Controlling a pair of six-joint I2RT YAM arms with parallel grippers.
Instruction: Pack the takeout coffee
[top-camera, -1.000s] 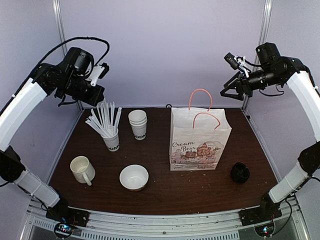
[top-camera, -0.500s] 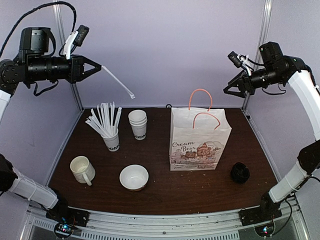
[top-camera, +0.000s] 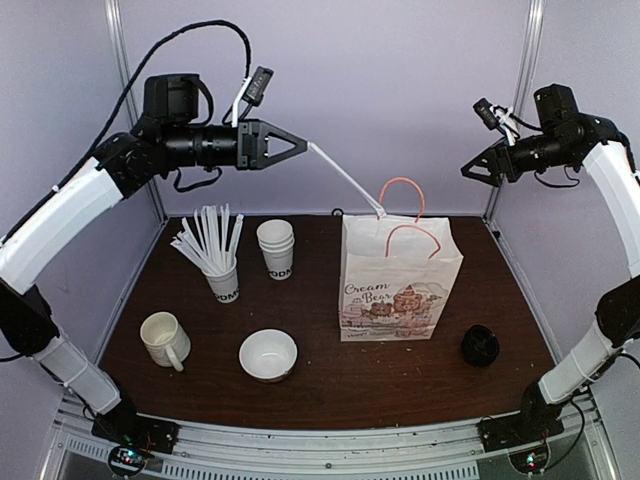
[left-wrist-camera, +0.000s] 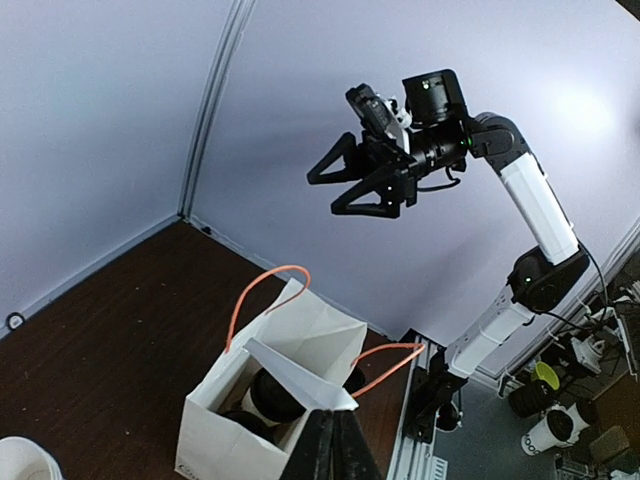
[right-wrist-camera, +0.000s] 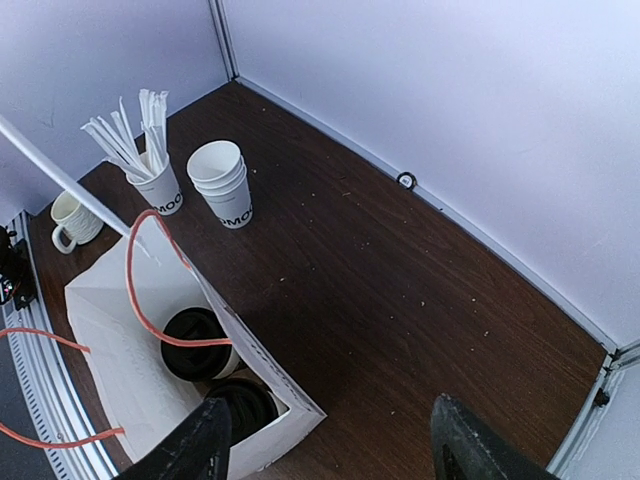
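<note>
- Coffee first: the two black-lidded white paper cups (right-wrist-camera: 197, 335) stand upright, side by side, inside the white paper carrier bag (top-camera: 400, 270) with orange cord handles. The bag sits right of centre on the dark brown desk (top-camera: 330, 395). In the overhead view its walls hide the cups; only the wrist views look down on their lids.
- The left end effector (top-camera: 300, 148), high in the upper left-centre of the overhead view, is clamped tight on one end of a long paper-wrapped white straw (top-camera: 345, 180).
- The straw's long axis slants down and to the right of the frame. Its free tip sits at the bag's top rim beside the handles; whether it touches the paper I cannot tell.
- The right end effector (top-camera: 468, 172), at the upper right, has its jaws spread and holds nothing. It hangs well apart from the bag.
- Judgement: the cups look packed, and the step in hand is adding the straw. The bag's mouth lies below and just beyond the tip, roughly along the straw's own line. The left arm is therefore the nearer one, and it likely needs to steepen the straw and slide it down between wall and lids.
- Risk: the tip could catch on the rim or a handle and topple the light bag.
</note>
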